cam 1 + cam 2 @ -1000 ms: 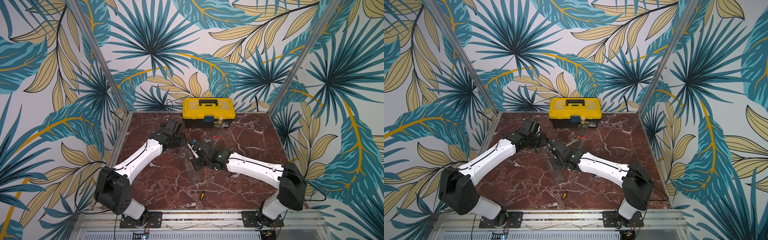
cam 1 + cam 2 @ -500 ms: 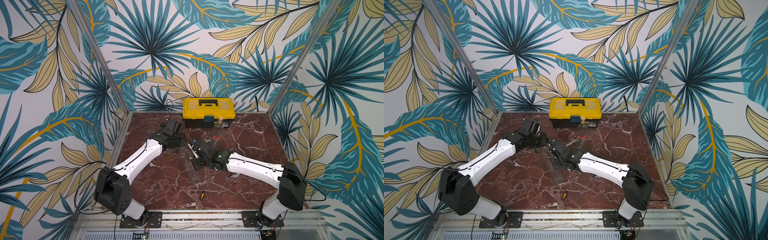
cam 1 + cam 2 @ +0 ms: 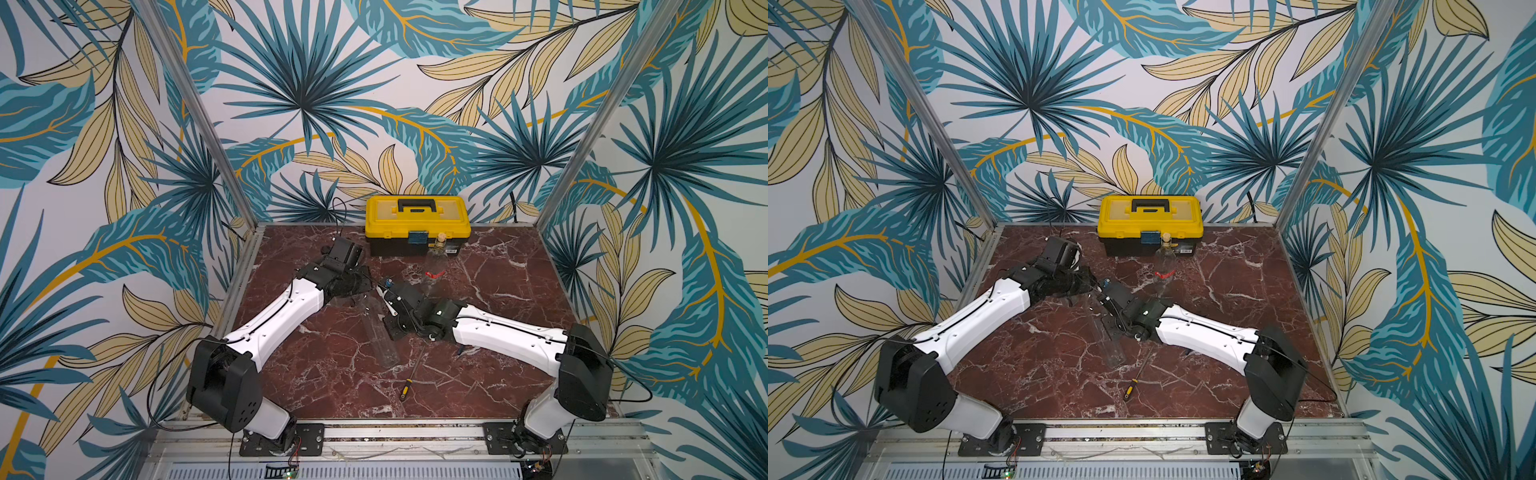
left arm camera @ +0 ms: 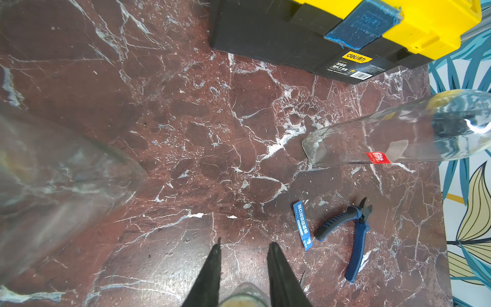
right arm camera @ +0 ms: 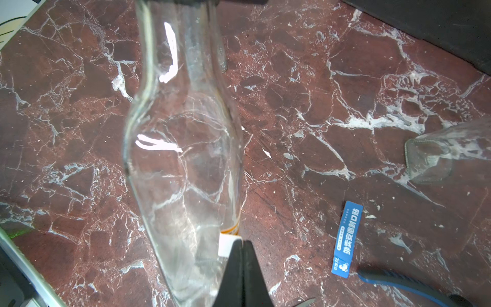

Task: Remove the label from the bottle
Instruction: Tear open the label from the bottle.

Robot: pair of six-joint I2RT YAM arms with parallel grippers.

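- Tabletop (image 3: 332, 386) of red-brown marble is carrying everything, with leaf-patterned panels standing around it.
- Yellow-lidded toolbox (image 3: 417, 216) is sitting at the table's 12 o'clock edge with its lid down and its black handle on top.
- Clear glass bottle (image 3: 378, 332) is being held up at a tilt by its neck near the table's centre, base pointing toward 6 o'clock and neck toward 11 o'clock.
- Left gripper (image 4: 246, 243) is working at the bottle's 11 o'clock end, clamping the neck with one finger pressing on each side of the glass.
- Right gripper (image 5: 242, 242) is sitting at the bottle's 2 o'clock side, its jaws pinching together on a white, orange-edged label (image 5: 225, 244) against the bottle's flank.
- Second clear bottle (image 3: 434, 266) is standing upright at 1 o'clock from the first, just in front of the toolbox, and is wearing a small red label (image 4: 377, 157).
- Screwdriver (image 3: 404, 390) with a yellow-and-black handle is lying at 5 o'clock from the tilted bottle's base, apart from it.
- Blue-handled cutters (image 4: 360, 239) are lying flat on the marble.
- Blue printed sticker (image 4: 303, 228) is lying just beside the cutters, not touching them.
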